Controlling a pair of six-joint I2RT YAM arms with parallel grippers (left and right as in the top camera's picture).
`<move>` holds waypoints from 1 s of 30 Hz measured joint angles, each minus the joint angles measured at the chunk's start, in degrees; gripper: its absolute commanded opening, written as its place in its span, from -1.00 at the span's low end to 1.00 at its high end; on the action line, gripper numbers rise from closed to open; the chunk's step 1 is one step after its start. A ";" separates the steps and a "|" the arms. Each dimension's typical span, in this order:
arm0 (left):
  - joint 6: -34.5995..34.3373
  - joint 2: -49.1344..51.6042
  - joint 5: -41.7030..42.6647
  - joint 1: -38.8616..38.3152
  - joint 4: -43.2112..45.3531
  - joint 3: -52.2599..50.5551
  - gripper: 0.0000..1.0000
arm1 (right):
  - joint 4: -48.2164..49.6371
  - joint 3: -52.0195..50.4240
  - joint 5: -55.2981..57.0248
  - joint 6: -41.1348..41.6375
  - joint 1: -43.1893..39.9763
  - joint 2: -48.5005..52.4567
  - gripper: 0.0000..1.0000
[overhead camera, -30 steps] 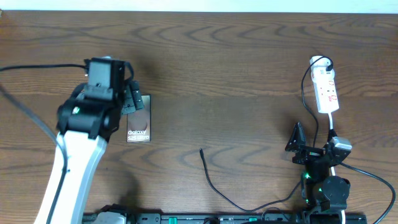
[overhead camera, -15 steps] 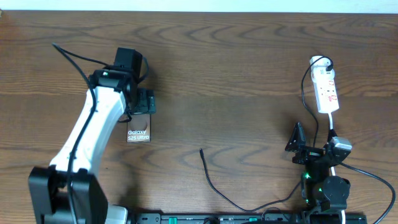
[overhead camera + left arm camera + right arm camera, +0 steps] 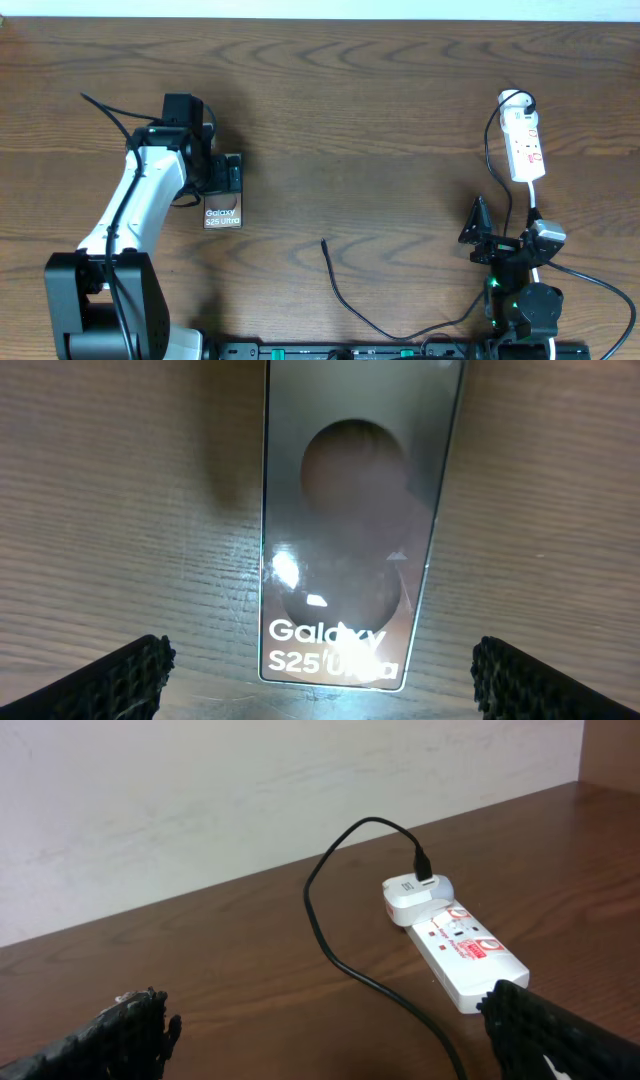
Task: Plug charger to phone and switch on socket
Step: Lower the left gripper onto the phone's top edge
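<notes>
Glossy phone (image 3: 350,530), wood-grain table (image 3: 380,110), white plastic socket (image 3: 465,952).

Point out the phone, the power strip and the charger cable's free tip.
phone (image 3: 350,530), left wrist view, middle of its glossy face.
power strip (image 3: 526,148), overhead view, middle of its white body.
charger tip (image 3: 324,243), overhead view, loose end of the black cable.

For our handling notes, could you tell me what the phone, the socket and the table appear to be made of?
The phone: glass-like glossy face, going by its bright glints and reflections. The socket: probably moulded white plastic, smooth with a slight sheen. The table: dark brown wood or wood-look laminate, fairly matte; grain lines show, but not which.
</notes>
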 measured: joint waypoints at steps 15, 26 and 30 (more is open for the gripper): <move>2.75 0.00 0.61 0.20 4.66 -4.68 0.95 | 0.00 0.00 0.00 0.00 0.00 0.00 0.99; 2.73 0.00 0.63 0.20 8.74 -5.53 0.96 | 0.00 0.00 0.00 0.00 0.00 0.00 0.99; 2.54 0.00 0.63 0.20 11.54 -7.04 0.96 | 0.00 0.00 0.00 0.00 0.00 0.00 0.98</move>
